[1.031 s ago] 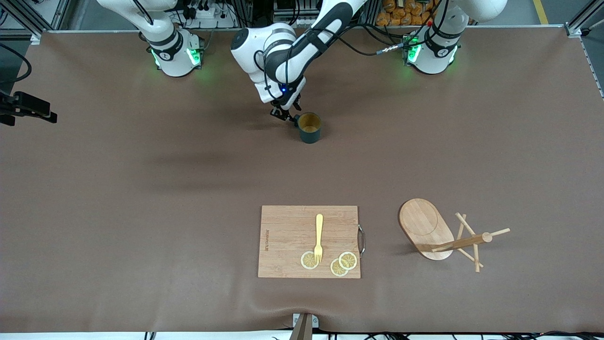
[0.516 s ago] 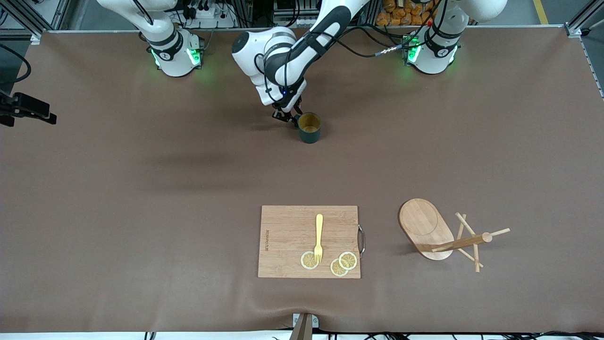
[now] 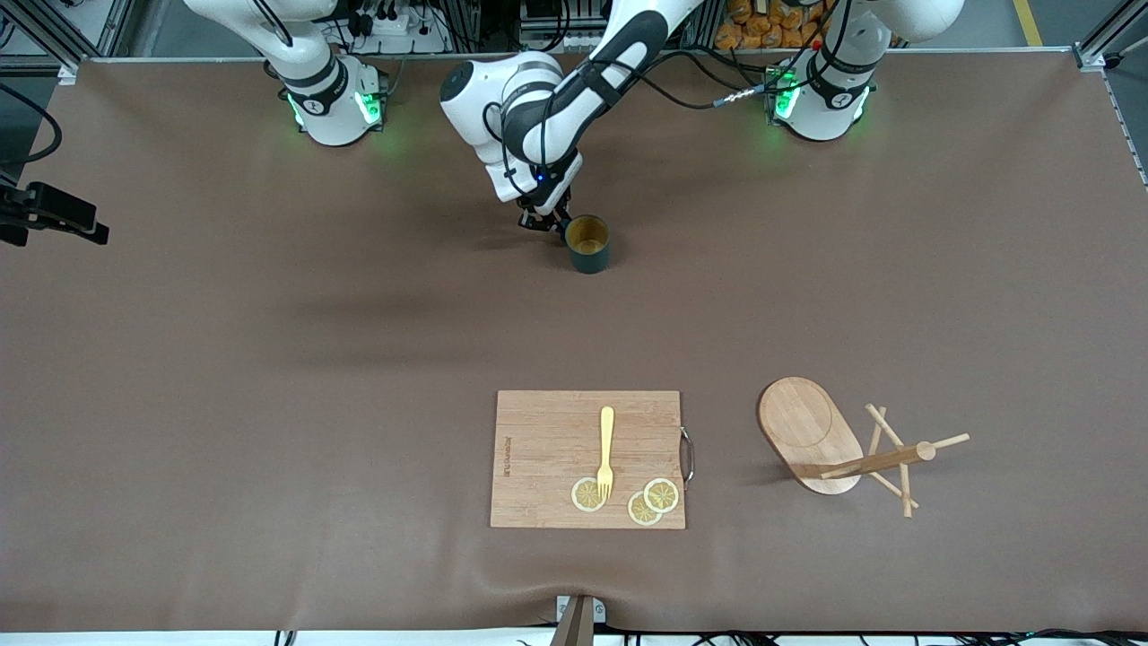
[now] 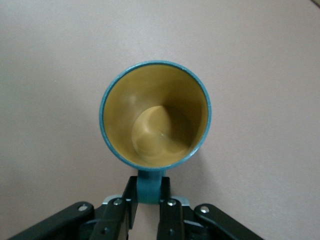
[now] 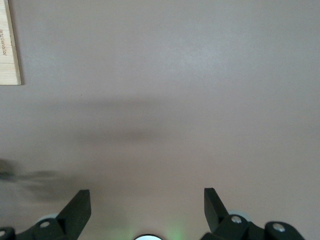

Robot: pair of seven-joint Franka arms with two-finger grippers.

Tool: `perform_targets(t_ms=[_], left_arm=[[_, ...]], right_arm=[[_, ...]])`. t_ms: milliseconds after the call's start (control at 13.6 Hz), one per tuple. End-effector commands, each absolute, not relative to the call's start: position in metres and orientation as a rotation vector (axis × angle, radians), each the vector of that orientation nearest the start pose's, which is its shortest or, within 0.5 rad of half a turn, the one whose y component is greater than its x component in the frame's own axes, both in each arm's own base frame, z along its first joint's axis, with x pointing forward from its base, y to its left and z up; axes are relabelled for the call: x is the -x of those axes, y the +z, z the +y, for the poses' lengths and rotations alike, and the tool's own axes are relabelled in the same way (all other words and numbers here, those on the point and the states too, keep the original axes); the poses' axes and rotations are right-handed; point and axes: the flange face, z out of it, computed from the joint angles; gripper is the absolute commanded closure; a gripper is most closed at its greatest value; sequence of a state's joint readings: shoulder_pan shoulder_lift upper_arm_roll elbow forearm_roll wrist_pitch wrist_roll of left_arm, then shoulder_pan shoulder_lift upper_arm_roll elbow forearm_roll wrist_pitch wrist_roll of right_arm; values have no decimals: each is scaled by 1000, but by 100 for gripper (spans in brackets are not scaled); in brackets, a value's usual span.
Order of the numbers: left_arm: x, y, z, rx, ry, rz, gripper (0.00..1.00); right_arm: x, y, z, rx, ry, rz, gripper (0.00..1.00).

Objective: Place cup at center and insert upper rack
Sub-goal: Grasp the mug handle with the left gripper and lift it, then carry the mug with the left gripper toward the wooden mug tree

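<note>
Left wrist view: the left gripper (image 4: 148, 207) has its fingers (image 4: 171, 212) pinching the loop handle of the cup (image 4: 155, 115), which stands upright on the brown counter (image 4: 260, 75) (tan inside facing up). In the front view the cup (image 3: 588, 243) sits in the upper middle of the frame. The upper rack (image 3: 839, 449) stands upright at lower right, beside the cutting board (image 3: 547, 449). The right gripper (image 5: 147, 207) waits over bare counter, fingers spread wide.
</note>
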State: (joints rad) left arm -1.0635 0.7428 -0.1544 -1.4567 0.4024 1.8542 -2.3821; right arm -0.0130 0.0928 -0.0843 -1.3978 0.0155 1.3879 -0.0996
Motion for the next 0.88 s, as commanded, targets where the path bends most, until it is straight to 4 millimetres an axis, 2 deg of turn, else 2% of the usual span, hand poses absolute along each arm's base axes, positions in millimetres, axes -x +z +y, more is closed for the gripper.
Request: perform_targets(t_ms=[0,147,295,516,663,810], left_arm=[[-295,267,-626,2525,-505,-1424,100],[-326,317,-614,2556,-490,-1485,100],[-346,364,-600,2600,-443,-1507,100],[-393,433,-561,2677,-285,-1539,100],[-421,465,-532,2725,-191,-1543,100],[-453,488,-498,2778,-99,-1526,100]], right_arm=[[-556,645,-44,3120,141,6,0],[-556,644,-42,3119,151,1,0],[-557,642,-41,3119,156,-1,0],[-558,642,-40,3120,149,-1,0],[-558,644,-40,3120,146,-1,0],[-557,645,-43,3121,144,6,0]])
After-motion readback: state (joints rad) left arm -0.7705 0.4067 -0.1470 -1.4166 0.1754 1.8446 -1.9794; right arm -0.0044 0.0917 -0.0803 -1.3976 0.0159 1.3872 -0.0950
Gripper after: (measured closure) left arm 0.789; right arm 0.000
